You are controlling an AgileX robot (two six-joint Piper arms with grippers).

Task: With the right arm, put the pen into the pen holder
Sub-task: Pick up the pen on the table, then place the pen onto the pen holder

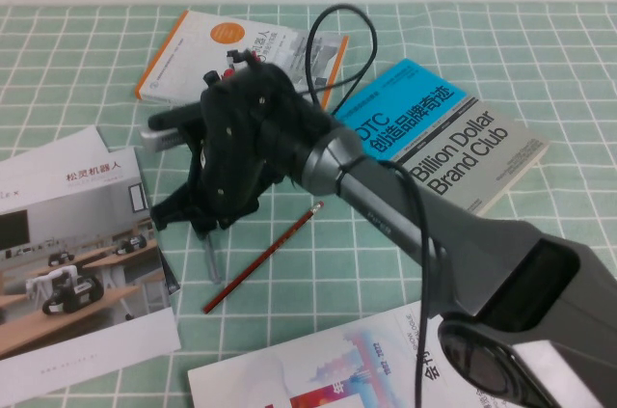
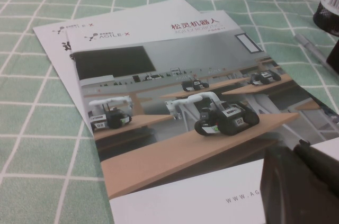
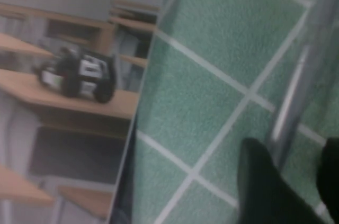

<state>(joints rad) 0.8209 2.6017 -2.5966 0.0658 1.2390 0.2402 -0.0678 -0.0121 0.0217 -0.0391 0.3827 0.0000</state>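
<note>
The slim grey pen (image 1: 211, 260) lies on the green checked cloth, just right of the brochures; it also shows in the right wrist view (image 3: 288, 107) and the left wrist view (image 2: 312, 49). My right gripper (image 1: 205, 225) is low over the pen's far end, open, with one black finger (image 3: 262, 187) on each side of the pen (image 3: 296, 181). The black mesh pen holder (image 2: 328, 9) with its white label shows only in the left wrist view. In the high view my right wrist hides it. My left gripper (image 2: 302, 181) hangs over the brochure, out of the high view.
A long red pencil (image 1: 265, 256) lies just right of the pen. Stacked brochures (image 1: 67, 263) lie at the left, a white-and-orange book (image 1: 193, 56) at the back, a blue-and-grey book (image 1: 453, 138) at the right, and another brochure (image 1: 318, 379) at the front.
</note>
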